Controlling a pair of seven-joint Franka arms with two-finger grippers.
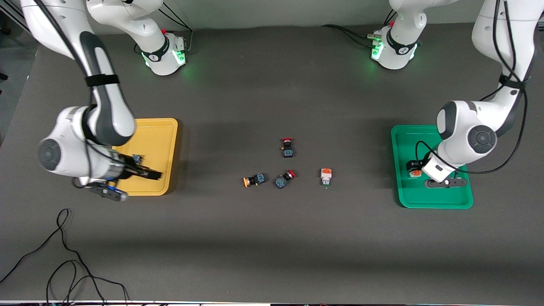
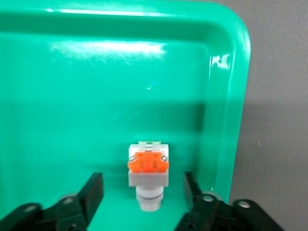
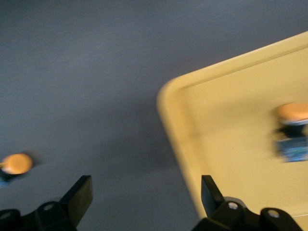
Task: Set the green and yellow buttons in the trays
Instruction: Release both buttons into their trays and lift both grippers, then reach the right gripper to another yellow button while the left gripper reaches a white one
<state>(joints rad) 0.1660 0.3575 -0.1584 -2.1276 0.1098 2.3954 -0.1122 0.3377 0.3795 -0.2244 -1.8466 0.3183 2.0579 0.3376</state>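
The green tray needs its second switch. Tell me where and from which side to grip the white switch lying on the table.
The white switch lies on its side, orange block farther from the front camera, greenish tip nearer. Probably best: come straight down and close across the blocky white-and-orange body, whose flat sides suit the fingers better than the narrow round tip. The left gripper, open over the green tray, is closest.

Plastic trays on a matt table.
The green tray [image 2: 96, 72] is glossy, smooth plastic that throws back bright glare; the yellow tray [image 1: 161, 140] looks like smooth plastic too. The dark table [image 1: 272, 238] is matt. The arms' white shells [image 1: 463, 123] look smooth and glossy.
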